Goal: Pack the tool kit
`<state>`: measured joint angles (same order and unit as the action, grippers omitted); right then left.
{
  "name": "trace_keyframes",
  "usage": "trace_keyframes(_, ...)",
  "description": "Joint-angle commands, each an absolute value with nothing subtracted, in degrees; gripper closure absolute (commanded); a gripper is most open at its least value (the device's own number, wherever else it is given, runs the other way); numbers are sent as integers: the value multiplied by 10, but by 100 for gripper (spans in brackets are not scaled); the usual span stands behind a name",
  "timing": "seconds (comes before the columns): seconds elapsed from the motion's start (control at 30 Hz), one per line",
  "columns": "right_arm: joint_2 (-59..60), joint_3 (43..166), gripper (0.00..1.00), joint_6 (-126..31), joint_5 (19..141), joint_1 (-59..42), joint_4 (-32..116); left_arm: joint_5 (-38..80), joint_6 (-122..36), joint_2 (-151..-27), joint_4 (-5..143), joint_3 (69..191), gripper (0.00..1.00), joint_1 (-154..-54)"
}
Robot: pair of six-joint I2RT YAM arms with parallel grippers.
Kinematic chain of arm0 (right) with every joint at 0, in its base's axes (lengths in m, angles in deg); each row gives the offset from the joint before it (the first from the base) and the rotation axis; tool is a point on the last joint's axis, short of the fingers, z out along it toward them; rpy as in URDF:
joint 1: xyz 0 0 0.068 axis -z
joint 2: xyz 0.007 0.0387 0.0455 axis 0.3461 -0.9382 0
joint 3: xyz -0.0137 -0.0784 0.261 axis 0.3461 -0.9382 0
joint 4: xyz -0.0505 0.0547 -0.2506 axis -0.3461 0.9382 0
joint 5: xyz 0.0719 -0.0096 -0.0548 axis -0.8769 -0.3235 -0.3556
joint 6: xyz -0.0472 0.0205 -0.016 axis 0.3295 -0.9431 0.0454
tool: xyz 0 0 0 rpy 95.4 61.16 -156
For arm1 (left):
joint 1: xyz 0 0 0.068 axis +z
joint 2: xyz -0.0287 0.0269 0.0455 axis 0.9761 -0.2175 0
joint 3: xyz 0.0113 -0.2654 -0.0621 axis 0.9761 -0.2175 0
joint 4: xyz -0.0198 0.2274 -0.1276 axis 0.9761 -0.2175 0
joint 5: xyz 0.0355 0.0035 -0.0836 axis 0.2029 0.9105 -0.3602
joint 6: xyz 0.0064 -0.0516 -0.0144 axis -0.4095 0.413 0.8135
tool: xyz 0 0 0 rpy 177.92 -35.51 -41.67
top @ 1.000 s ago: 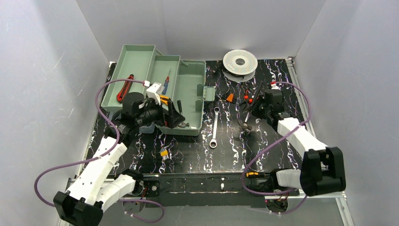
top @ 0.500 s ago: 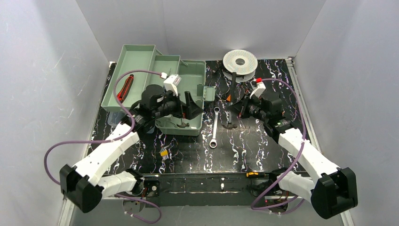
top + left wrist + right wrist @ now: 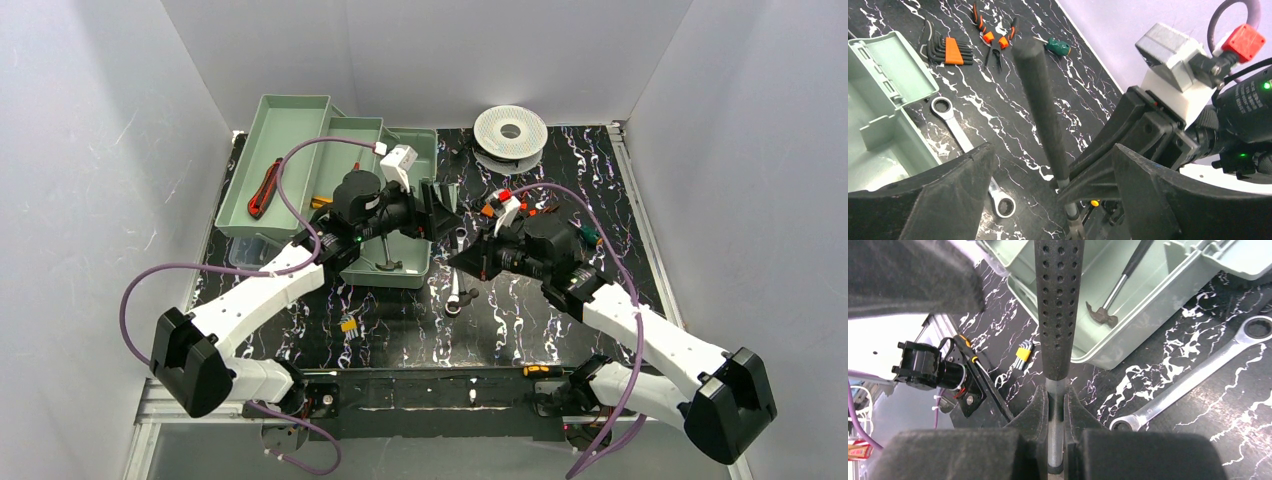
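Observation:
My right gripper is shut on the grey shaft of a hammer. The hammer's black perforated handle points away from the gripper, toward the green toolbox. In the left wrist view that handle stands between my left gripper's open fingers, without visible contact. In the top view the left gripper and the right gripper face each other at the toolbox's right edge. A second hammer lies inside the toolbox.
A ratchet wrench lies on the mat right of the toolbox. A yellow hex key set lies in front. A red knife is in the tray. Orange hex keys, pliers, a green screwdriver and a white spool are behind.
The right arm swung left with the hammer and turned its handle toward the left gripper. The left gripper moved right, from over the toolbox to around the handle.

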<state>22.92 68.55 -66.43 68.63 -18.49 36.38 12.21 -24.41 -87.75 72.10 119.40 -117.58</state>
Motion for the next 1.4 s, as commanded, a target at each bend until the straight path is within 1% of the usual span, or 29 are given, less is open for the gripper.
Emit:
trace_keyframes(0.0,222,715,99,-646,686,-207,302,118,-246,-879,750,1207,32,-1180)
trace_keyframes(0.07,212,717,99,-645,680,-213,293,111,-247,-888,746,1212,44,-1181)
trace_keyframes(0.1,210,717,99,-645,679,-216,288,109,-248,-892,743,1215,52,-1181)
trace_keyframes(0.13,207,717,99,-646,680,-217,283,107,-250,-893,741,1217,63,-1181)
trace_keyframes(0.17,206,717,99,-646,683,-218,282,106,-255,-893,738,1219,76,-1181)
trace_keyframes(0.2,205,718,99,-647,688,-220,283,108,-261,-892,732,1222,92,-1181)
trace_keyframes(0.23,205,719,92,-647,695,-220,285,114,-268,-888,724,1226,100,-1181)
trace_keyframes(0.3,209,717,65,-649,712,-220,288,138,-291,-878,699,1237,100,-1181)
trace_keyframes(0.37,218,709,43,-652,733,-220,290,171,-326,-864,655,1258,100,-1181)
trace_keyframes(0.4,225,706,36,-653,746,-220,292,194,-348,-859,624,1277,100,-1180)
trace_keyframes(0.43,233,702,34,-652,759,-220,293,219,-373,-855,587,1300,100,-1180)
trace_keyframes(0.57,267,684,32,-649,812,-220,303,334,-470,-863,458,1410,100,-1180)
trace_keyframes(0.67,296,664,33,-648,860,-220,308,415,-529,-899,401,1485,100,-1179)
trace_keyframes(0.73,309,667,37,-664,980,-219,357,468,-574,-955,380,1527,100,-1178)
trace_keyframes(0.77,301,686,40,-686,1056,-215,434,506,-589,-999,374,1552,100,-1175)
trace_keyframes(0.83,300,690,43,-706,1101,-206,497,496,-588,-1066,369,1571,100,-1156)
trace_keyframes(0.9,312,677,44,-714,1108,-193,525,456,-570,-1133,362,1593,100,-1132)
trace_keyframes(0.93,318,671,44,-715,1104,-184,534,431,-556,-1167,350,1617,100,-1117)
trace_keyframes(0.97,320,663,44,-714,1106,-174,546,372,-521,-1226,330,1652,100,-1090)
trace_keyframes(1.0,313,665,43,-721,1120,-168,562,350,-507,-1248,321,1668,99,-1080)
trace_keyframes(1.03,304,671,42,-732,1135,-161,581,335,-498,-1265,311,1685,92,-1073)
trace_keyframes(1.07,290,680,41,-746,1146,-151,601,320,-492,-1279,302,1699,78,-1068)
trace_keyframes(1.1,276,688,41,-753,1148,-136,617,304,-487,-1291,293,1713,66,-1064)
trace_keyframes(1.17,240,707,40,-759,1127,-91,642,270,-478,-1299,281,1732,52,-1062)
trace_keyframes(1.2,221,720,39,-764,1110,-66,656,253,-475,-1292,287,1730,43,-1062)
trace_keyframes(1.23,201,732,38,-770,1091,-40,666,243,-471,-1279,300,1722,34,-1063)
trace_keyframes(1.27,179,744,38,-778,1072,-14,677,237,-464,-1258,312,1713,28,-1063)
trace_keyframes(1.33,133,780,37,-800,1060,24,704,236,-444,-1228,329,1695,11,-1064)
trace_keyframes(1.37,115,796,37,-810,1061,36,715,233,-429,-1213,330,1688,4,-1066)
